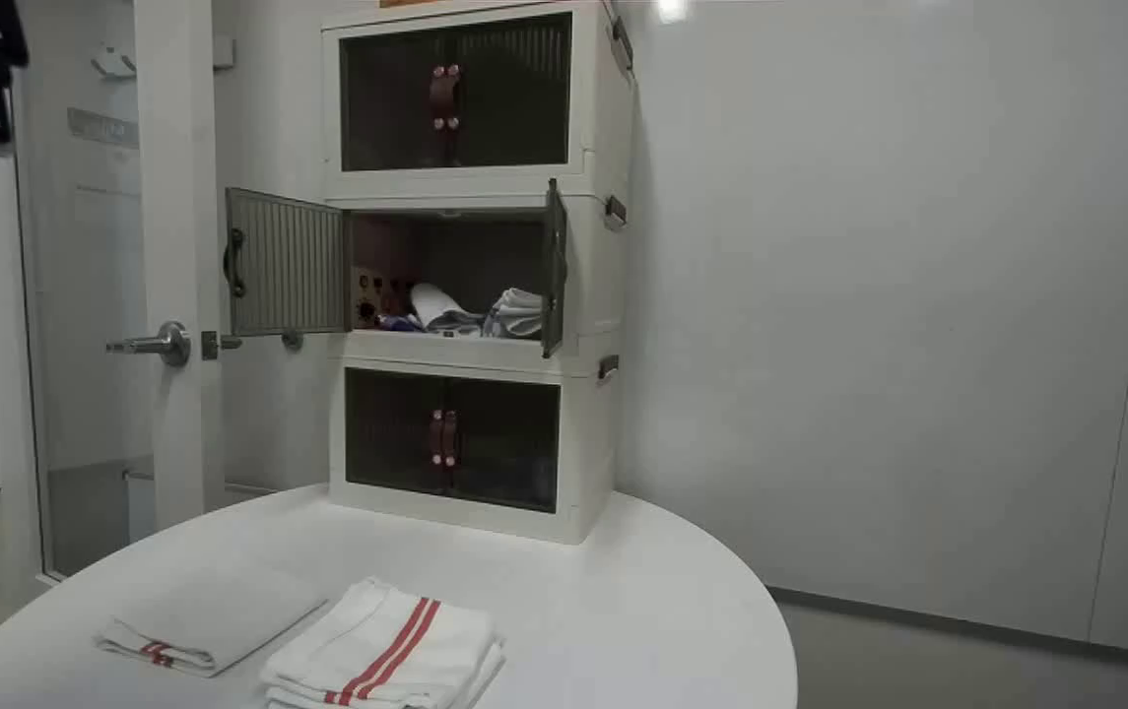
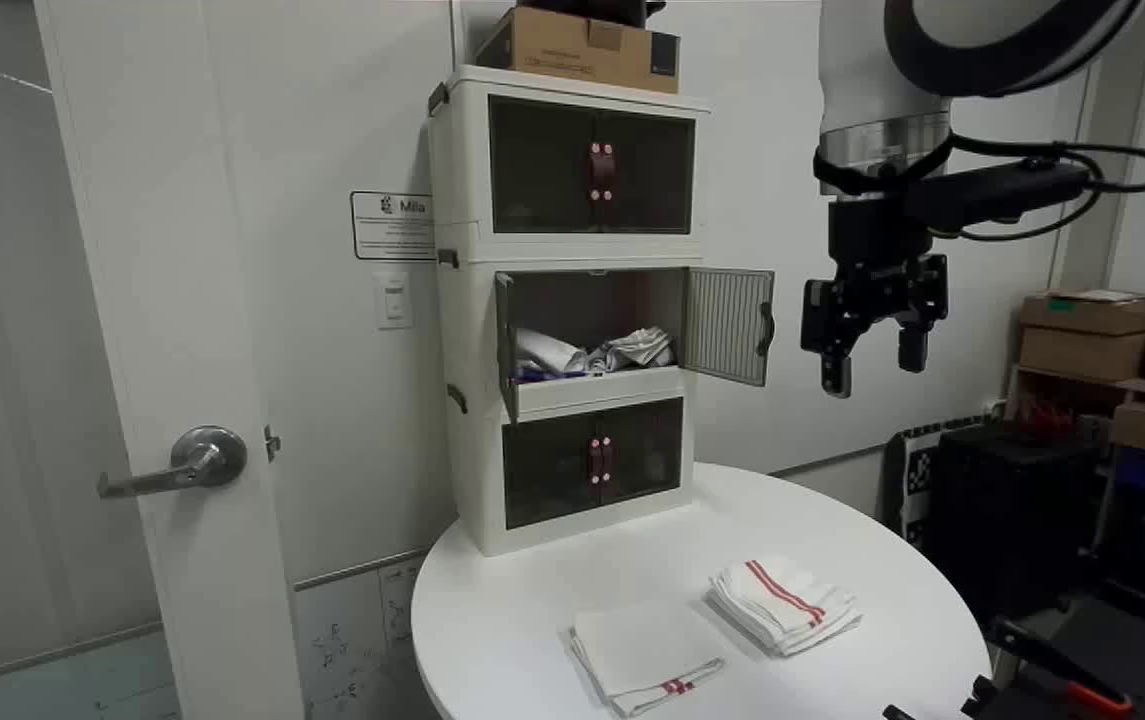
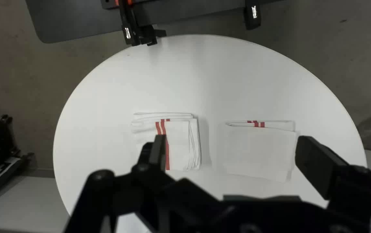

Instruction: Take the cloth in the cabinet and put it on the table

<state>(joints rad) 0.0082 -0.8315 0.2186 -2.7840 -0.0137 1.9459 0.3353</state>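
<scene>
White crumpled cloths point(image 1: 440, 307) point(image 2: 637, 347) lie in the middle compartment of the white cabinet point(image 1: 595, 443) point(image 2: 472, 430), seen in both exterior views. Both doors of that compartment stand open. On the round white table point(image 1: 692, 601) point(image 2: 512, 610) point(image 3: 237, 81) lie a folded stack of white cloth with red stripes point(image 1: 455, 640) point(image 2: 782, 605) point(image 3: 180, 145) and a flatter folded white cloth point(image 1: 219, 615) point(image 2: 647, 650) point(image 3: 258, 152). My gripper point(image 2: 874, 365) point(image 3: 232, 145) is open and empty, high above the table, to the cabinet's right in that exterior view. The cabinet is out of the wrist view.
The open compartment doors point(image 1: 288, 264) point(image 2: 729, 325) stick out from the cabinet. A cardboard box point(image 2: 582, 50) sits on top. A room door with a lever handle point(image 1: 165, 345) point(image 2: 202, 460) stands nearby. A dark platform with clamps point(image 3: 188, 11) adjoins the table's edge.
</scene>
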